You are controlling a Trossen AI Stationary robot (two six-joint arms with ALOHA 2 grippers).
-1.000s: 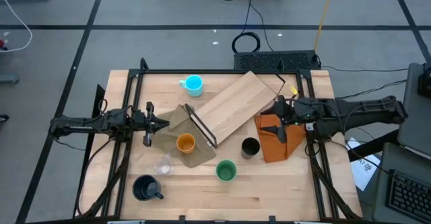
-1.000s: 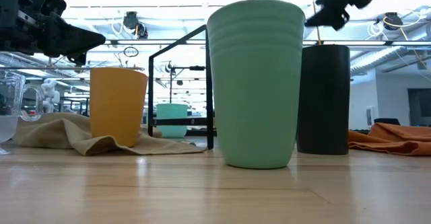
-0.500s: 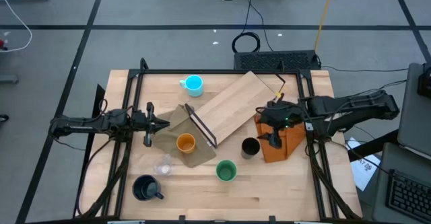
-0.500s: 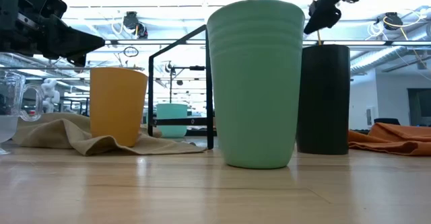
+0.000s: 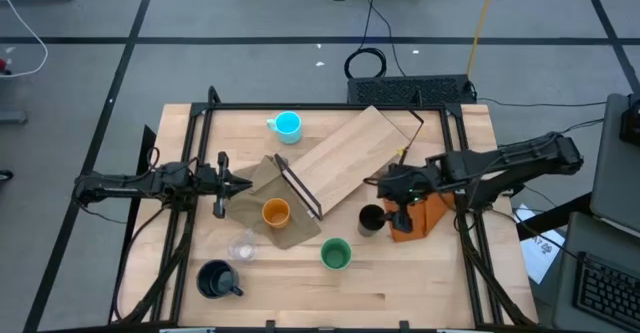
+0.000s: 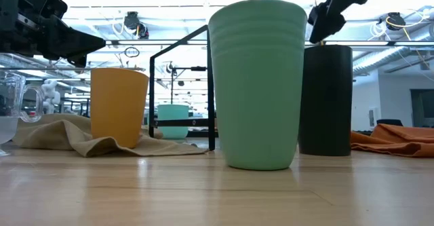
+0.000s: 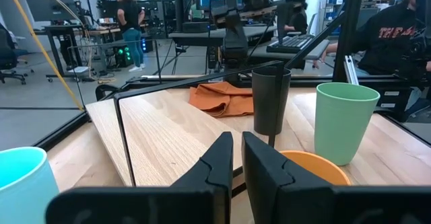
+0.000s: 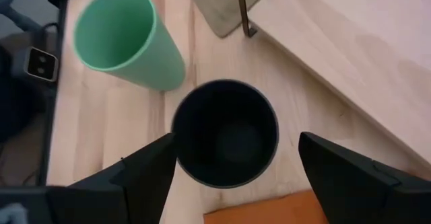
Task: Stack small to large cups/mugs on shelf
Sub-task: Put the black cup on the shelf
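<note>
Above the black tumbler (image 8: 225, 133), right gripper (image 8: 225, 177) spread wide, empty; likely light, rigid, smooth-walled; best pinched across the rim

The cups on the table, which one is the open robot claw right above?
The black tumbler. The right gripper hangs open directly over its mouth, fingers either side, while the green cup and the other cups sit off to the side.
</note>
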